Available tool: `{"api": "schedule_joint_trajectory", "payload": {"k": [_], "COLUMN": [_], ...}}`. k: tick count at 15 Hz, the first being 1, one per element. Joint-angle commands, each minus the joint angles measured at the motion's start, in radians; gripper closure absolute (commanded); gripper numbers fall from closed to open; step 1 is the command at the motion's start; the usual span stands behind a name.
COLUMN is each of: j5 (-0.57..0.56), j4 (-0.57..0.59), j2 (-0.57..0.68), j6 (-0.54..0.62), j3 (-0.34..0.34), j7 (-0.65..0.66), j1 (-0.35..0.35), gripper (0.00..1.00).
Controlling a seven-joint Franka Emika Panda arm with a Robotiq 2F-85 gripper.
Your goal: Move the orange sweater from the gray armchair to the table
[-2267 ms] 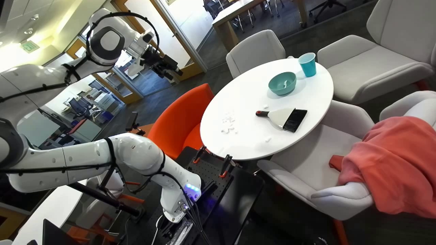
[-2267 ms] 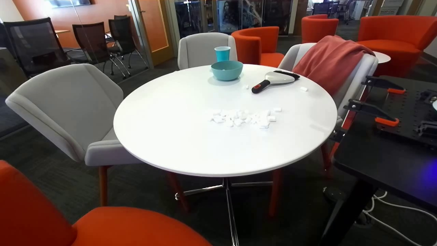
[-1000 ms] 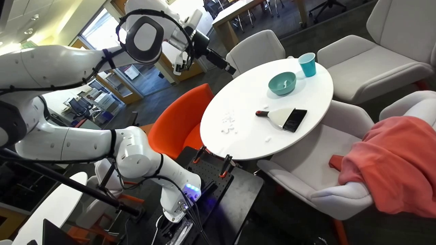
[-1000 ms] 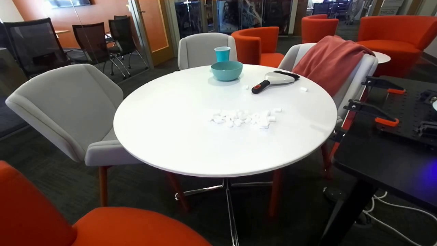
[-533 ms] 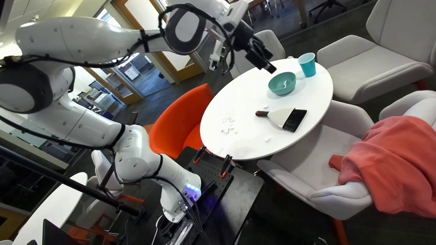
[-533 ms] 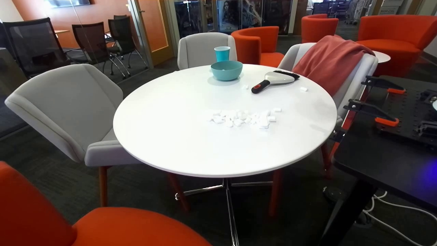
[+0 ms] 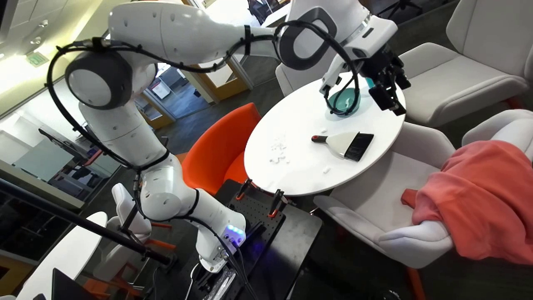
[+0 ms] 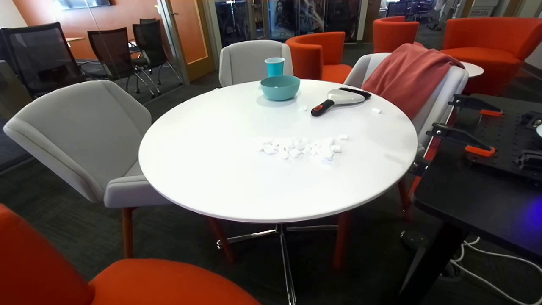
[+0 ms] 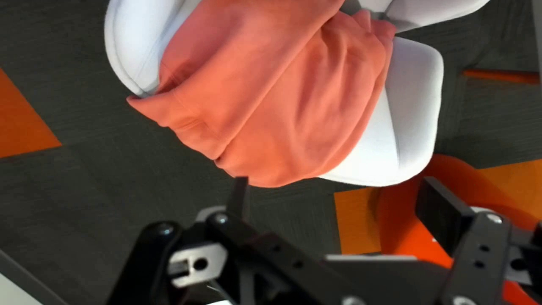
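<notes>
Free air above sweater [image 9: 271, 97]; brush [image 8: 344, 97], bowl [image 8: 280, 89] partly obstruct table [image 8: 228, 182].

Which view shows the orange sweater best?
The wrist view: the orange sweater appears largest there, though cropped by the frame's top. Both exterior views show it smaller, draped over the gray armchair.

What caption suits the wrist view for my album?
Orange sweater draped over a gray armchair, with the open, empty tool in the foreground.
</notes>
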Motion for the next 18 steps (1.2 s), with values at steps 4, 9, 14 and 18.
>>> {"api": "schedule_joint_trajectory", "payload": {"k": [4,9,14,18], "j5": [0.021,0.145,0.314,0.395], "j4": [0.005,0.222,0.470,0.662], "j2": [0.009,0.184,0.394,0.554], "j6": [-0.001,-0.145,-0.238,-0.233], "j3": [-0.052,-0.076,-0.062,-0.044], "j7": [-0.014,0.079,0.135,0.173], "j1": [0.049,0.025,-0.059,-0.128], "gripper": [0.00,0.00,0.00,0.00]}}
